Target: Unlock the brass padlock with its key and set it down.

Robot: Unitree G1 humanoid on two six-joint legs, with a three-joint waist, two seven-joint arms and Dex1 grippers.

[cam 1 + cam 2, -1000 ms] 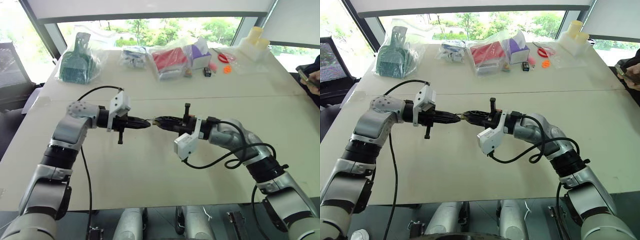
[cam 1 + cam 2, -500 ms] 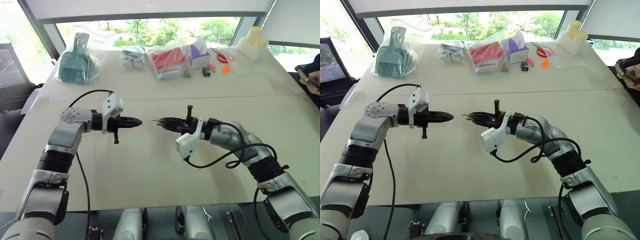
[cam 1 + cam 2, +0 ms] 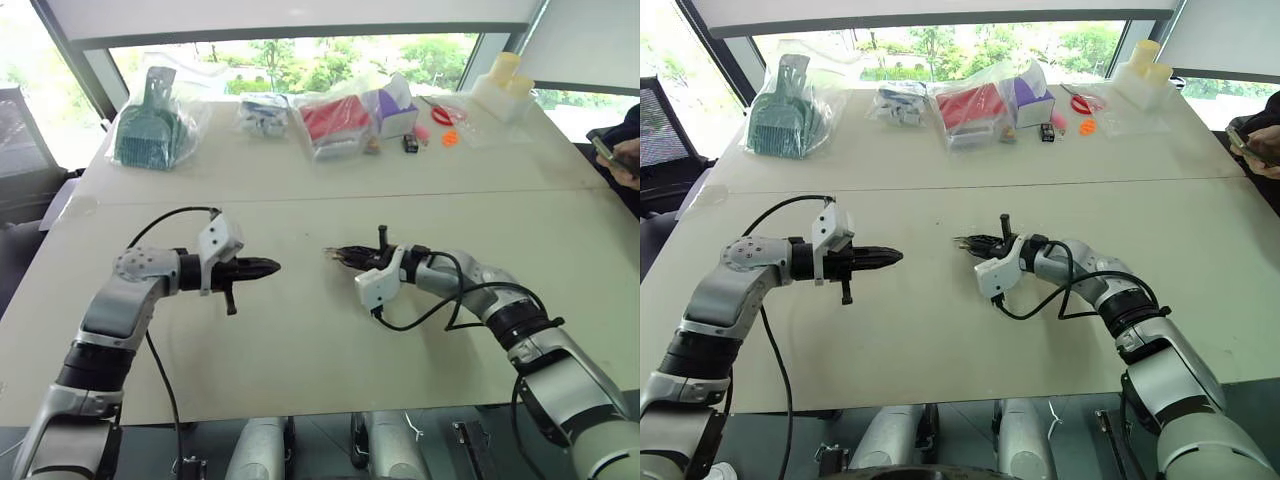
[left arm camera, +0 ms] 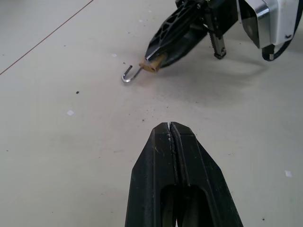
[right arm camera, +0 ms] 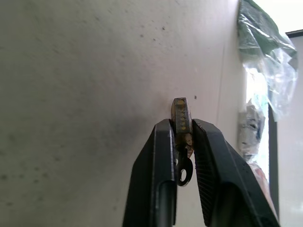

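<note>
Padlock low at the tabletop, in my right fingers.
My left gripper is clenched on nothing; beyond it the right gripper grasps the brass padlock, shackle swung open, key in it.

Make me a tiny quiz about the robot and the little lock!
1. True or false: the left gripper is shut with nothing in it.
2. Which gripper holds the brass padlock? A) left B) right
3. Fill in: the padlock's silver shackle is swung ____.

Key: 1 true. 2 B. 3 open; its hooked end hangs free just above the table.
</note>
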